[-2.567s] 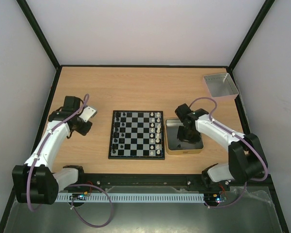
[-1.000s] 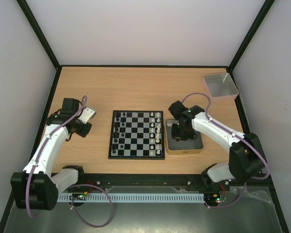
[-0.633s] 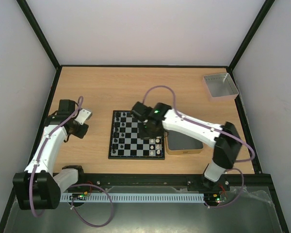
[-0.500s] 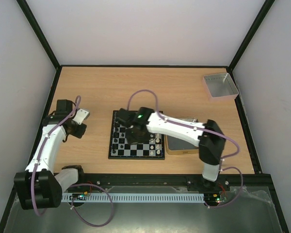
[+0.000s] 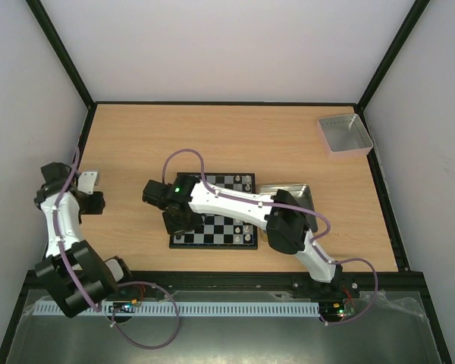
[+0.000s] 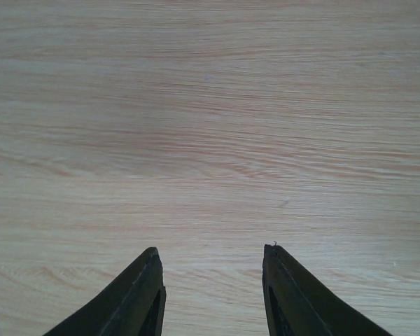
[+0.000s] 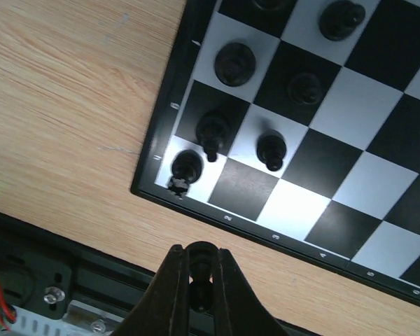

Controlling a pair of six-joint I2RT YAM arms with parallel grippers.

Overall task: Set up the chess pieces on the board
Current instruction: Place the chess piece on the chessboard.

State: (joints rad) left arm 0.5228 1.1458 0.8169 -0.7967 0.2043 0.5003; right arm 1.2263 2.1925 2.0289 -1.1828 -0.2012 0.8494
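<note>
The board lies mid-table, with its near left corner in the right wrist view. White chess pieces stand along its right side. Black pieces stand on its left columns, and my right arm hides most of them from above. My right gripper hangs over the board's near left corner. In the wrist view this gripper is shut on a small black chess piece, above the table just off the board's rim. My left gripper is open and empty over bare wood.
A gold-rimmed tin sits right of the board, partly under my right arm. A grey tray stands at the far right corner. The black frame rail runs along the table's near edge.
My right arm has swung from the tin across the board to its near left corner, carrying a black piece. My left arm has drawn back toward the left edge.
</note>
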